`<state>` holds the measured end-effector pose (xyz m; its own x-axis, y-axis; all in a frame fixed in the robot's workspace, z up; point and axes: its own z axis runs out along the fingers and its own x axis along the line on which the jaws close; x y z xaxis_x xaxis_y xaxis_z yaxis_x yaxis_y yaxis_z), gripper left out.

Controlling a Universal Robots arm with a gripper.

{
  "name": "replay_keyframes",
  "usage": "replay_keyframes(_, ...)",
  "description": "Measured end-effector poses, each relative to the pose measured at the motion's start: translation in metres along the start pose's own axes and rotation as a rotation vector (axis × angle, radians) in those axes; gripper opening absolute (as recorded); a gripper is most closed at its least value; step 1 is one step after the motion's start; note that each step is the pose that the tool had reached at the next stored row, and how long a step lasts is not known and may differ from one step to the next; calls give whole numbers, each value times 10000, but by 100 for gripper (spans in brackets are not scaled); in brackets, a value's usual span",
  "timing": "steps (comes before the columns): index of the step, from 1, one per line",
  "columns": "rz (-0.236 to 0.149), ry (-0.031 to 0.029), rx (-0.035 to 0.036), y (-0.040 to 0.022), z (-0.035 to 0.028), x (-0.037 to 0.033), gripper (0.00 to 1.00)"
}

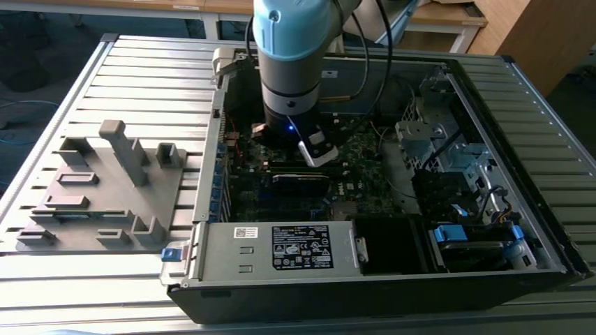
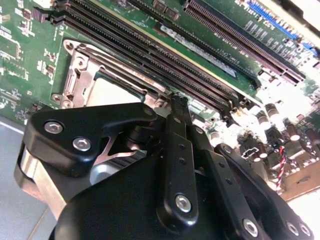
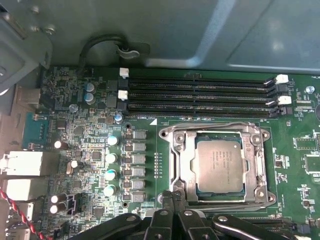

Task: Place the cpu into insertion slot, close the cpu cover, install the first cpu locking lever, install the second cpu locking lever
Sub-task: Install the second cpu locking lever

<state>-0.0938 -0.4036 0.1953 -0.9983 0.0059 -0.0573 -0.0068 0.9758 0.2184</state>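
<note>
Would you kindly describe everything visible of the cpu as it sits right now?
The cpu is a small flat square chip with a dull silver-grey metal top carrying faint print. In the first wrist view it lies level inside the insertion slot, framed through the window of the cpu cover, which is folded down around it. The green motherboard surrounds the socket. The pincer sits close by the cover's edge, not on the chip.

Open room above cpu cover; memory slots just beside; case wall beyond them.
</note>
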Motion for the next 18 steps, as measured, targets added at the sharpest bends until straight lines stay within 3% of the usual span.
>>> replay_keyframes(4, 3, -5, -69, -4, 4, 7, 11)
replay_keyframes(18, 6, -19, -156, -36, 21, 31, 11)
